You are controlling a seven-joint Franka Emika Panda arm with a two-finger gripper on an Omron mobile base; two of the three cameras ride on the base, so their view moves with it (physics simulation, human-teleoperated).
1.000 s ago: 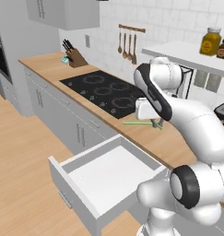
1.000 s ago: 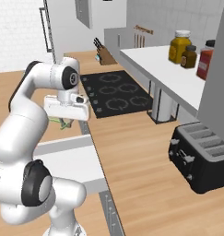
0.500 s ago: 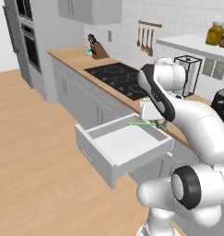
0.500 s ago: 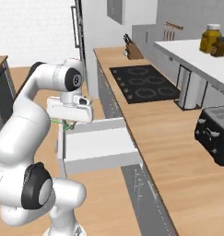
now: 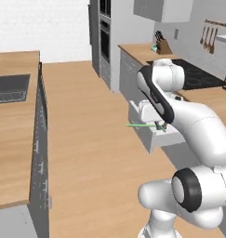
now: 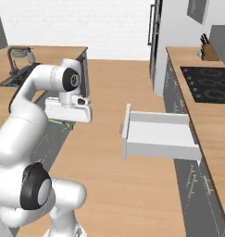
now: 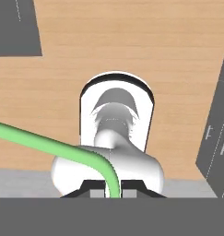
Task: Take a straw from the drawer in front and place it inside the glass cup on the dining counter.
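Note:
My gripper point(image 5: 161, 127) is shut on the straw point(image 5: 138, 125), a thin light green stick that juts out sideways to the left over the wood floor. In the right base view the straw point(image 6: 57, 122) hangs under the hand, beside the gripper point(image 6: 67, 127). In the hand view the straw point(image 7: 49, 144) runs from the left edge to the gripper point(image 7: 114, 191) at the bottom. The drawer point(image 6: 156, 135) stands pulled out, white inside; part of the drawer point(image 5: 154, 138) shows behind the arm. The dining counter point(image 5: 12, 139) with its dark sink point(image 5: 9, 87) lies at the left. The glass cup is out of view.
The wall counter with the black cooktop point(image 6: 211, 83) and a knife block point(image 5: 163, 46) runs along the right. A tall oven unit point(image 5: 105, 37) stands at the back. Bare wood floor point(image 5: 82, 121) separates the two counters. A faucet point(image 6: 17, 53) rises on the dining counter.
The whole picture has swung from the wall counter to the floor and the dining counter, so the camera has turned with the base. The straw stays held in the shut gripper.

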